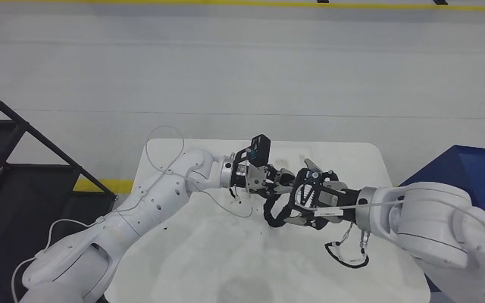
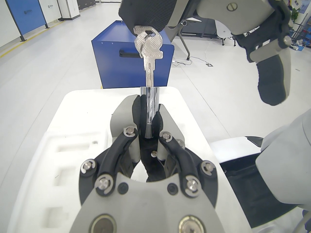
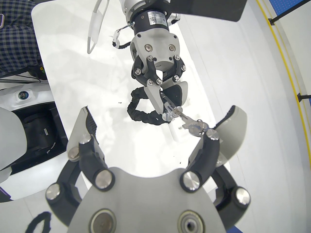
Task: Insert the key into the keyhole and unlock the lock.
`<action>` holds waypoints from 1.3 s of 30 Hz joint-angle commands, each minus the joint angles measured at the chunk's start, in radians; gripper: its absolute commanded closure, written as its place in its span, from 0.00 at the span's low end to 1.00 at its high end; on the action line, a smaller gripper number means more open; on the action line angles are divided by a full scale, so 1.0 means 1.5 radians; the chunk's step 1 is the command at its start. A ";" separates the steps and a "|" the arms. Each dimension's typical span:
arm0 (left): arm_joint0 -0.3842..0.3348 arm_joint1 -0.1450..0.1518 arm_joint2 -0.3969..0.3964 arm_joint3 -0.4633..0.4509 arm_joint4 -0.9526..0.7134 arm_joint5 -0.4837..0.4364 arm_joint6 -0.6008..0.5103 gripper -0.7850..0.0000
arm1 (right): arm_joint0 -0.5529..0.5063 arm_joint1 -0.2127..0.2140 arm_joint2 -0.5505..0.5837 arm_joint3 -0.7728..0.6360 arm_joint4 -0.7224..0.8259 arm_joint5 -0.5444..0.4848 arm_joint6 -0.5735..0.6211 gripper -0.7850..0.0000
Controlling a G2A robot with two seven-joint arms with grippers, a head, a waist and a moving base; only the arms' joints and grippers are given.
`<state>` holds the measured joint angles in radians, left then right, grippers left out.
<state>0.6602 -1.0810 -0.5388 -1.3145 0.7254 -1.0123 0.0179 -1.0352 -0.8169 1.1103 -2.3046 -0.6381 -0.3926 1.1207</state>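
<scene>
Key [image 2: 148,49] part-way in lock [image 2: 150,95] clamped by left gripper [image 2: 148,112]; right gripper [image 3: 159,113] gapes, one pad [image 2: 145,5] grazing key head. Unpinched, a turn may slip.

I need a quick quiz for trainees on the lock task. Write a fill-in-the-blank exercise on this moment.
1. The left gripper is ___ on the chrome barrel of the lock.
2. The blade of the key is ___ into the keyhole at the barrel's end.
3. The right gripper is ___, its fingers spread wide and not clamping the key.

Missing words: shut; inserted; open.
</scene>
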 commanded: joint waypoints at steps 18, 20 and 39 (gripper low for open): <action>-0.003 0.000 -0.004 0.012 0.031 0.000 0.028 1.00 | 0.031 0.000 -0.008 -0.014 0.028 0.015 0.081 0.00; -0.003 0.000 -0.003 0.011 0.034 0.000 0.029 1.00 | 0.034 0.000 -0.011 -0.013 0.020 0.015 0.085 0.00; -0.002 -0.004 -0.013 0.014 0.054 0.000 0.037 1.00 | 0.065 -0.002 -0.033 -0.013 0.031 0.009 0.115 0.00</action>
<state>0.6560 -1.0865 -0.5578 -1.2917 0.8055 -1.0123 0.0732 -0.9390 -0.8205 1.0589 -2.3265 -0.5882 -0.3750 1.2950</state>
